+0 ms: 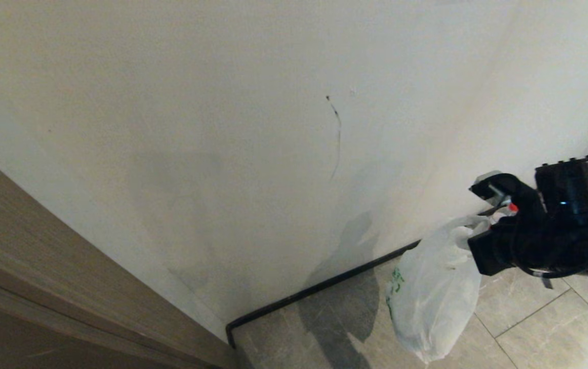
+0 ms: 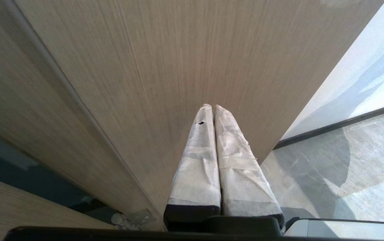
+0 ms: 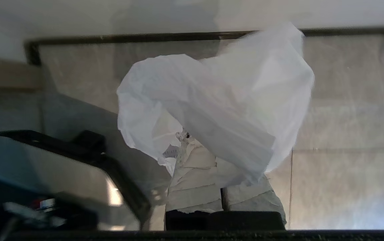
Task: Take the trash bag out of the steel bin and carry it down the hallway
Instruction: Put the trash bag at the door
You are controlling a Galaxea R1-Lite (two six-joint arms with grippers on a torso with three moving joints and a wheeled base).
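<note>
The trash bag (image 1: 434, 302), thin white plastic with green print, hangs clear above the hallway floor tiles (image 1: 534, 328) beside the white wall. My right gripper (image 1: 493, 215) is shut on the bunched top of the bag. In the right wrist view the trash bag (image 3: 225, 100) billows over the taped fingers (image 3: 195, 180) and hides the tips of the right gripper (image 3: 205, 147). My left gripper (image 2: 212, 106) is shut and empty, parked facing a wood panel. The steel bin is partly in view in both wrist views.
A wood-grain door panel (image 1: 42, 266) fills the left. A dark baseboard (image 1: 319, 287) runs along the white wall (image 1: 222, 128) to a corner. The glossy steel bin with a black rim (image 3: 61, 174) sits close under the right wrist.
</note>
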